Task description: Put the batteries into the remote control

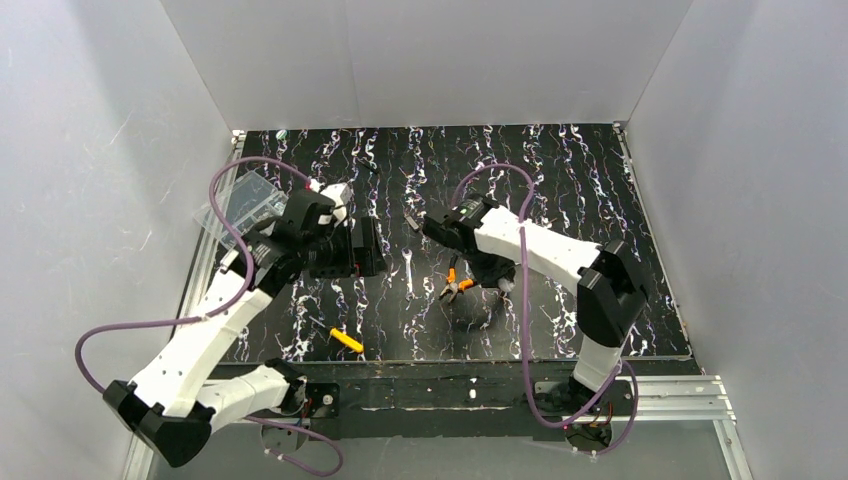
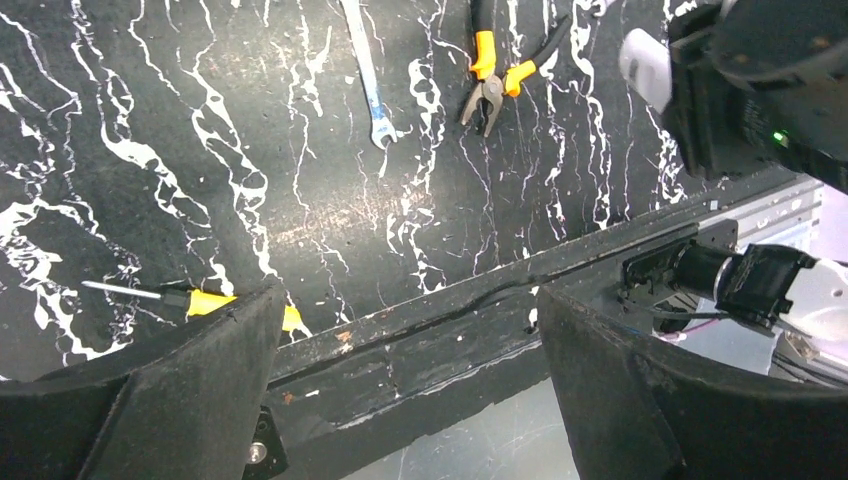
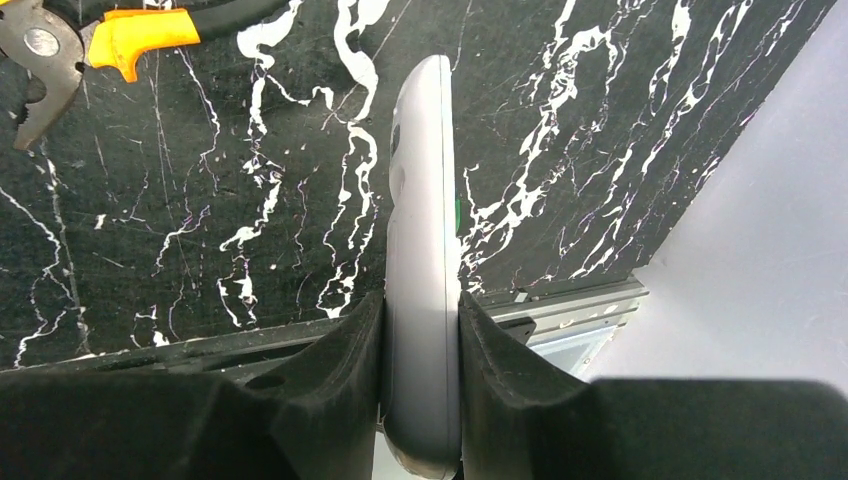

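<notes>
My right gripper point(image 3: 421, 300) is shut on the remote control point(image 3: 420, 200), a white handset seen edge-on and sticking out beyond the fingers above the black marbled table. From above, that gripper point(image 1: 493, 274) hangs near the table's middle, with a bit of the remote control point(image 1: 506, 286) showing. The remote's end point(image 2: 645, 62) also shows in the left wrist view. A thin green sliver point(image 3: 457, 208) sits against the remote's right face; I cannot tell if it is one of the batteries. My left gripper point(image 2: 408, 300) is open and empty, raised at the left point(image 1: 350, 260).
A small wrench point(image 1: 408, 272) and orange-handled pliers point(image 1: 453, 286) lie between the arms. A yellow-handled screwdriver point(image 1: 346, 340) lies near the front edge. A clear plastic box point(image 1: 240, 200) sits at the far left. White walls close in three sides.
</notes>
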Tool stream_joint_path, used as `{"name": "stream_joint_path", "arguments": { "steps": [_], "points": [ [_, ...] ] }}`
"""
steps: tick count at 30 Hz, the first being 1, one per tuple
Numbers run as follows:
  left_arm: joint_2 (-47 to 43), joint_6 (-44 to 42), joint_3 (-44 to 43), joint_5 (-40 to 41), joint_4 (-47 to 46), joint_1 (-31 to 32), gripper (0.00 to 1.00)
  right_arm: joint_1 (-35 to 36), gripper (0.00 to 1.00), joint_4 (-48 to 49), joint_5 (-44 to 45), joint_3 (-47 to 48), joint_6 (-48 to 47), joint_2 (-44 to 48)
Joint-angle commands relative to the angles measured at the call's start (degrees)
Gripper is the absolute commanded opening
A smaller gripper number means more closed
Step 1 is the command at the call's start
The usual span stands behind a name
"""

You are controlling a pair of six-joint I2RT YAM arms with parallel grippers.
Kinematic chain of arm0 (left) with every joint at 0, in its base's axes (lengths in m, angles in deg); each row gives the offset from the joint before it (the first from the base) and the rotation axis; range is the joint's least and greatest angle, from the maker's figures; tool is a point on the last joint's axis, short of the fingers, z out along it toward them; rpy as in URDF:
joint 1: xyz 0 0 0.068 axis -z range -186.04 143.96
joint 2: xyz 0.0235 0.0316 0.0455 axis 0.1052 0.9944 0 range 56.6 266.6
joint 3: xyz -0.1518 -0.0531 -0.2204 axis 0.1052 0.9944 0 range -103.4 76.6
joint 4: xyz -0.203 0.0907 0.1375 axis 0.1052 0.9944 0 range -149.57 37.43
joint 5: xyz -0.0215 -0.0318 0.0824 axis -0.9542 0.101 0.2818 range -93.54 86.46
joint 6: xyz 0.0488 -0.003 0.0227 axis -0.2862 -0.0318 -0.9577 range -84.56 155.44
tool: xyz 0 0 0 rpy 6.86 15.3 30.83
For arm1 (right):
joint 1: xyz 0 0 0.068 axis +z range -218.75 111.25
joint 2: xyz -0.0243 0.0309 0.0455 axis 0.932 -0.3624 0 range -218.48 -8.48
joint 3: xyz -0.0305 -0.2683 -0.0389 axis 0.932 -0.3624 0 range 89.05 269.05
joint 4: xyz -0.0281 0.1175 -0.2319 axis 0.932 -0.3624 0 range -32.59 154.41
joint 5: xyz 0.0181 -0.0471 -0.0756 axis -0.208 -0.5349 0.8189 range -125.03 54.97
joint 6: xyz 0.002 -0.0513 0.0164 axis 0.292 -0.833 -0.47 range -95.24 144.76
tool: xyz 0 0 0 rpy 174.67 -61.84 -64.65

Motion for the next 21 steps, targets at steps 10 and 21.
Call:
{"name": "stream_joint_path", "arguments": {
  "steps": [10,21],
  "points": [
    [-5.42,-2.13,4.06,-3.89,-2.78,-0.48,0.98,2.50,0.01,1.60,2.54,0.12,-1.63,-7.68],
    [-4.56,-1.19,4.45,-7.03,-4.67,-0.52,0.98,2.96,0.10,6.09,1.77,0.76,-1.64,-10.78]
  ]
}}
